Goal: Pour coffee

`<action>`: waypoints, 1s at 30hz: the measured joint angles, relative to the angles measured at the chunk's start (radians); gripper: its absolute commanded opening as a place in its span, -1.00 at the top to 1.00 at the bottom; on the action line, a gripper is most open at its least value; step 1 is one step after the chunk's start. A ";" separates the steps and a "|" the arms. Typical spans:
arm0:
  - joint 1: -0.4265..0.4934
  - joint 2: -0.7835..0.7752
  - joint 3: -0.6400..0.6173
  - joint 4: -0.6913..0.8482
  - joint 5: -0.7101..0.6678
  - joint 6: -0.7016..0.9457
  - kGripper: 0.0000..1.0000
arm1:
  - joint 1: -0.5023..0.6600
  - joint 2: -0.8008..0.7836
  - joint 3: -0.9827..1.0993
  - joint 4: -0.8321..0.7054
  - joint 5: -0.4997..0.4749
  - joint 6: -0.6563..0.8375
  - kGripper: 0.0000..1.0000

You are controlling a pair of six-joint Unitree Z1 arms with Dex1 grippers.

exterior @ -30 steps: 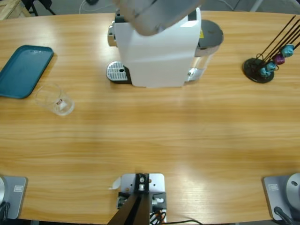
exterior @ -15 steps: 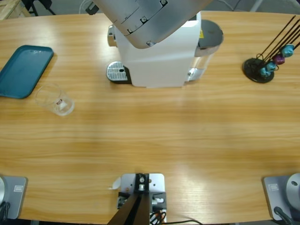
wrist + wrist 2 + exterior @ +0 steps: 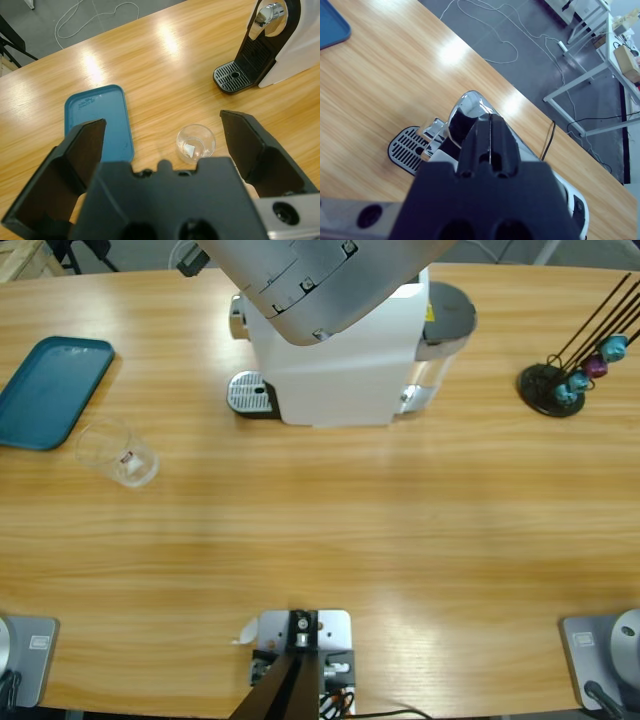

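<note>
Both grippers hovered above the table with nothing in them. Left gripper (image 3: 165,145) had its two black jaws spread wide, and through the gap its wrist view showed the glass cup below. Right gripper (image 3: 490,135) had its jaws pressed together with no gap, poised over the coffee machine's chrome head.

A large silver arm (image 3: 320,280) came in from the top edge in the high view, covering part of the machine; which arm it was could not be told from that view.

The wooden table (image 3: 330,540) carried everything. The white coffee machine (image 3: 340,370) stood near the far edge at the middle, with its perforated drip tray (image 3: 248,395) at its left side. A teal tray (image 3: 50,390) lay by the left edge. Just beside the tray's near corner stood the clear glass cup (image 3: 118,452), bearing a small red mark; it held no coffee. A black capsule stand (image 3: 550,388) with blue and purple capsules (image 3: 590,368) stood near the right edge.
</note>
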 measured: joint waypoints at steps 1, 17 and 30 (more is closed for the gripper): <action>0.000 0.000 0.000 0.000 0.000 0.000 -0.97 | 0.000 0.000 0.000 -0.001 0.000 0.000 1.00; -0.006 0.000 0.000 0.000 0.000 0.000 -0.97 | -0.009 0.008 0.009 -0.010 0.014 0.017 1.00; -0.012 0.001 0.000 0.000 0.000 0.000 -0.97 | -0.014 0.012 0.019 -0.024 0.042 0.038 1.00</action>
